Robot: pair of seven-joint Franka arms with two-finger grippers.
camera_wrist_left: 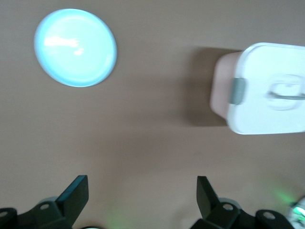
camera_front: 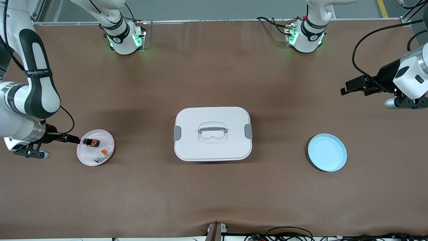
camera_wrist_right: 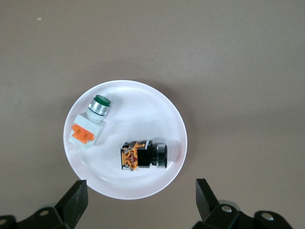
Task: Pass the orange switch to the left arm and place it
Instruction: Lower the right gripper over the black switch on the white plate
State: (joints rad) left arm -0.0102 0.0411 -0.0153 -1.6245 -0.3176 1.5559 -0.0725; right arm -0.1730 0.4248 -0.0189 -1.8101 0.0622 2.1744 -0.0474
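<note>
Two claws stand wide open and empty. The right claw (camera_front: 77,140) hovers at the rim of the pink plate (camera_front: 83,157) near the right arm's end of the tabletop (camera_front: 214,194); the left claw (camera_front: 346,87) waits above the tabletop's other end. Pickup has not begun: next, I judge, the right claw must descend and straddle the switch (camera_wrist_right: 143,155). That plate holds the switch and a white part (camera_wrist_right: 88,126). The blue plate (camera_front: 327,152) is empty. The box (camera_front: 213,134) sits closed mid-tabletop.

Pink plate (camera_front: 84,157), blue plate (camera_front: 327,152)
</note>
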